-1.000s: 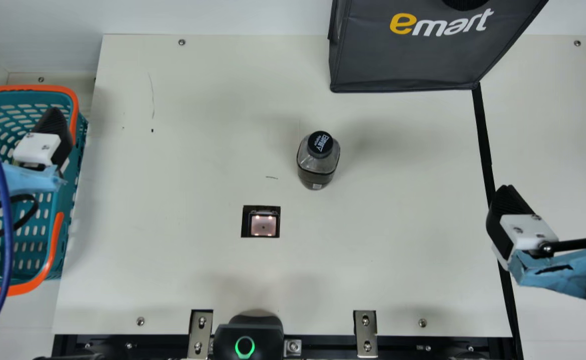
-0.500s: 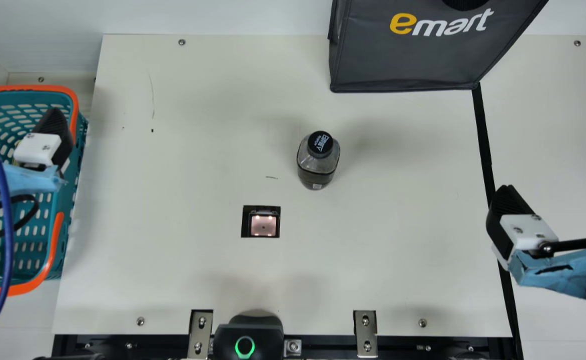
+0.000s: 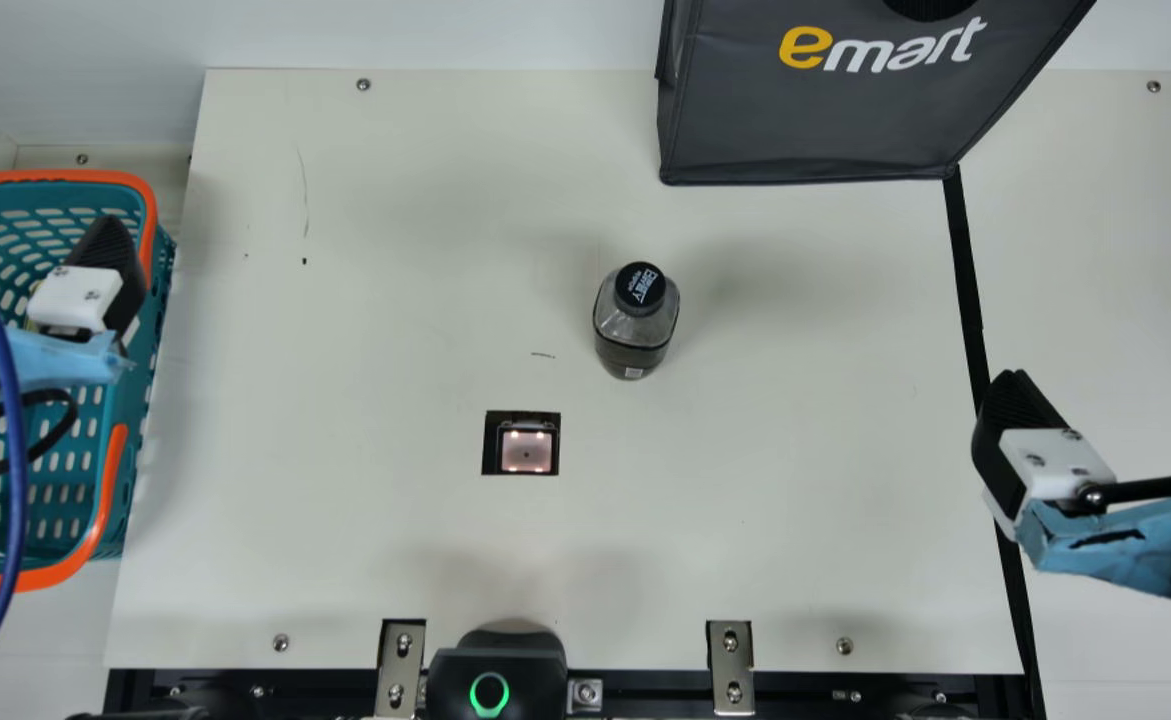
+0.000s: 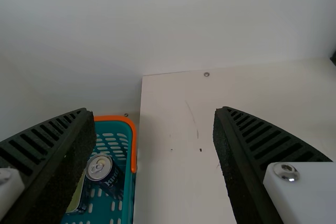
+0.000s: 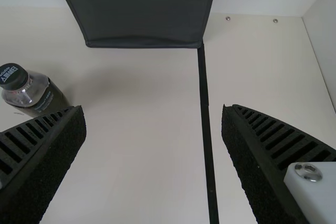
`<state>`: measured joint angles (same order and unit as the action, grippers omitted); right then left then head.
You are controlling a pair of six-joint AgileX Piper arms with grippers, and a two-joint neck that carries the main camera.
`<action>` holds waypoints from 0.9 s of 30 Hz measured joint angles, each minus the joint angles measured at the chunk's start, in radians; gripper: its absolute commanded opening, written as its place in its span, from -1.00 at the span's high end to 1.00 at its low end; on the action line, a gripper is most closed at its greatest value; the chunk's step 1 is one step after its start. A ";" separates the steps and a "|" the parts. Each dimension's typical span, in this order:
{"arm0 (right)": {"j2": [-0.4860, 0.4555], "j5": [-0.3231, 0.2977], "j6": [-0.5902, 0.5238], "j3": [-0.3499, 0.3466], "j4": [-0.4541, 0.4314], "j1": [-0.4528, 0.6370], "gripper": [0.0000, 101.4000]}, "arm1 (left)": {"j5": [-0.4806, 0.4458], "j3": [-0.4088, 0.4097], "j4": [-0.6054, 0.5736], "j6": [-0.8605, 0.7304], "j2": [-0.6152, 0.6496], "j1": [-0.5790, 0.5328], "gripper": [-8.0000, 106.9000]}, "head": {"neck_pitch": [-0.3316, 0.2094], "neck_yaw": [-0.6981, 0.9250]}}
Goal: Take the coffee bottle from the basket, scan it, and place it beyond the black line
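- And the bottle (image 3: 635, 320) holds its ground! It stands upright on the table (image 3: 375, 560), capped, out of the basket (image 3: 105, 500) and well short of the black line (image 3: 967, 270), exactly where it stood in the two earlier main views.
- Just beside it, a little nearer the robot, sits the scanner window (image 3: 527, 450), lit, with the bottle off to its right and not over it. Whether the scan has been made, the pictures cannot tell.
- Out to the right now: the right gripper (image 5: 154, 108) has its fingers spread with nothing between them, poised above the black line. No shift there over the last second, and it looks the likelier one to go for the bottle.
- Over on the far left, the left gripper (image 4: 153, 111) is spread and empty too, up above the basket, just as still. A can (image 4: 105, 174) stands in the basket beneath.
- At the back, the bag (image 3: 815, 120) hasn't budged either.
- So what does the lull mean? Probably a pause between handovers: the basket stage looks done, the crossing is still to come. Next call, a square grip round the bottle's body; a clumsy nudge could topple it.
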<state>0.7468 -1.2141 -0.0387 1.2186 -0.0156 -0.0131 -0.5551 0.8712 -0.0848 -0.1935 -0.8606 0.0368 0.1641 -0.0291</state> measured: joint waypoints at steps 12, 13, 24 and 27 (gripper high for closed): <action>0.120 0.023 0.016 0.114 -0.011 -0.083 -0.79 | 0.000 0.000 0.000 0.000 0.000 0.000 -0.71 | 0.002 0.000; 0.129 0.025 0.019 0.122 -0.015 -0.095 -0.79 | 0.000 0.000 0.000 0.000 0.000 0.000 -0.71 | 0.000 0.000; 0.205 0.036 0.070 0.167 -0.070 -0.237 -0.79 | 0.000 0.000 0.000 0.000 0.000 0.000 -0.71 | 0.000 0.000; 0.222 0.038 0.090 0.169 -0.090 -0.285 -0.79 | 0.000 0.000 0.000 0.000 0.000 0.000 -0.71 | 0.000 0.000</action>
<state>0.9688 -1.1756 0.0515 1.3874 -0.1059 -0.2977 -0.5551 0.8712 -0.0848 -0.1935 -0.8606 0.0368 0.1641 -0.0291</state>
